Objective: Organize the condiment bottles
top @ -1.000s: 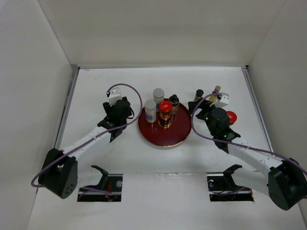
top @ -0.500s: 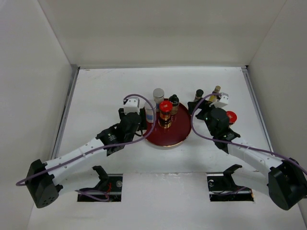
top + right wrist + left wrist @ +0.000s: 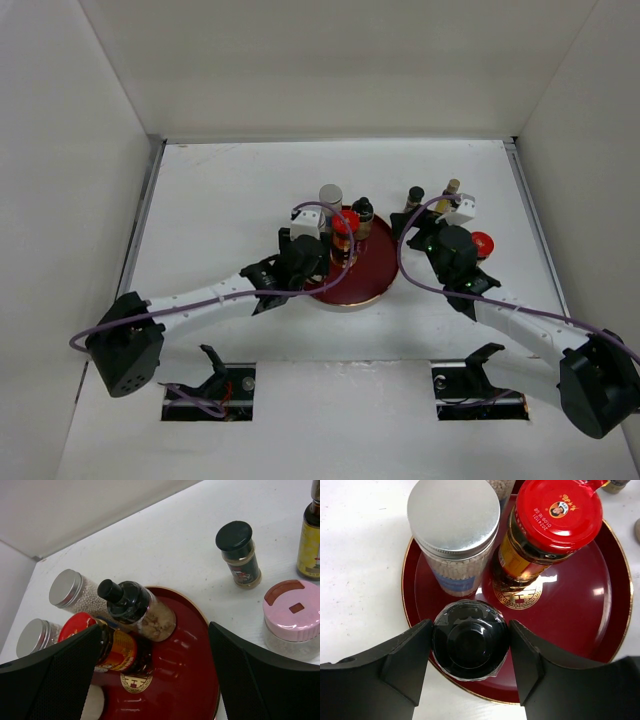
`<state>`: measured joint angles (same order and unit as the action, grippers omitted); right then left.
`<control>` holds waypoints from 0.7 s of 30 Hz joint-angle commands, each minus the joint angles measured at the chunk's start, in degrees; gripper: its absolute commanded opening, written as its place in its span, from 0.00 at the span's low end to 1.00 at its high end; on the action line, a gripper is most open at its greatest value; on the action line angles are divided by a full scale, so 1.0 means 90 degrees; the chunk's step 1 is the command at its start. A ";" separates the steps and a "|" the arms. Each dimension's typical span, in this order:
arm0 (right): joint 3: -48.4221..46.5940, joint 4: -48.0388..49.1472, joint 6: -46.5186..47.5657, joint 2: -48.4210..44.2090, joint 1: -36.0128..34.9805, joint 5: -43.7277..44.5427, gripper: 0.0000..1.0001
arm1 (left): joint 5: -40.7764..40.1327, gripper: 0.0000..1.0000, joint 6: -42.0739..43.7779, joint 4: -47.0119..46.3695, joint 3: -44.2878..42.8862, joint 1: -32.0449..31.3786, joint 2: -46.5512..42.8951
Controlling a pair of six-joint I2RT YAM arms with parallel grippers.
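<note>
My left gripper (image 3: 470, 650) is shut on a black-capped dark bottle (image 3: 470, 645), one finger against each side, over the near edge of the round dark red tray (image 3: 580, 605). Just beyond it on the tray stand a white shaker with a grey top (image 3: 453, 517) and a red-lidded brown jar (image 3: 557, 512). In the top view the left gripper (image 3: 318, 240) hangs over the tray's left part (image 3: 360, 285). My right gripper (image 3: 154, 630) is open and empty over the tray's right side. It faces a black-capped bottle (image 3: 132, 605), the red-lidded jar (image 3: 115, 647) and two shakers (image 3: 70, 587).
Off the tray to the right stand a black-capped small jar (image 3: 239, 552), a pink-capped jar (image 3: 292, 612) and a yellow bottle (image 3: 310, 535). A red lid (image 3: 483, 243) shows beside the right arm. White walls close in the table on three sides.
My left arm has swung right, from the table left of the tray to over the tray's left part. It now hides the near shaker in the top view. The right arm has not moved.
</note>
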<state>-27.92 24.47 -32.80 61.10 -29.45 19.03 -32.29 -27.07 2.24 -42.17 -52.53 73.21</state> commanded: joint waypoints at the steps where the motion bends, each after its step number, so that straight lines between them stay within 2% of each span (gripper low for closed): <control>1: -0.0208 0.0270 0.0070 -0.0051 -0.0082 -0.0044 0.90 | -0.0123 0.41 0.0088 -0.0961 -0.0061 0.0061 -0.0087; 3: -0.0198 0.0270 0.0070 -0.0090 -0.0092 -0.0015 0.90 | -0.0133 0.42 0.0146 -0.1089 0.0047 0.0109 -0.0039; 7: -0.0150 0.0270 0.0070 -0.0109 -0.0072 -0.0044 0.87 | -0.0181 0.62 0.0215 -0.1020 0.0134 0.0168 0.0020; 8: -0.0149 0.0260 0.0079 -0.0109 -0.0082 -0.0024 0.82 | -0.0239 0.69 0.0186 -0.1078 0.0203 0.0149 -0.0048; 10: -0.0179 0.0250 0.0138 -0.0071 -0.0082 0.0005 0.66 | -0.0318 0.83 0.0253 -0.1225 0.0281 0.0100 -0.0165; 12: -0.0208 0.0221 0.0206 -0.0012 -0.0082 0.0034 0.51 | -0.0269 0.90 0.0419 -0.1274 0.0291 0.0071 -0.0311; 14: -0.0247 0.0182 0.0245 0.0027 -0.0092 0.0073 0.43 | -0.0308 1.00 0.0546 -0.1400 0.0379 -0.0046 -0.0545; 18: -0.0257 0.0026 0.0431 -0.0177 -0.0092 0.0278 0.35 | -0.0250 1.00 0.0790 -0.2151 0.0798 -0.0066 -0.1296; 21: -0.0276 -0.0082 0.0538 -0.0295 -0.0092 0.0454 0.33 | -0.0240 1.00 0.0801 -0.2932 0.1276 -0.0027 -0.1960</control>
<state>-27.97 23.40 -29.80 60.40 -29.74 20.56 -34.02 -21.34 -13.61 -33.47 -53.06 60.64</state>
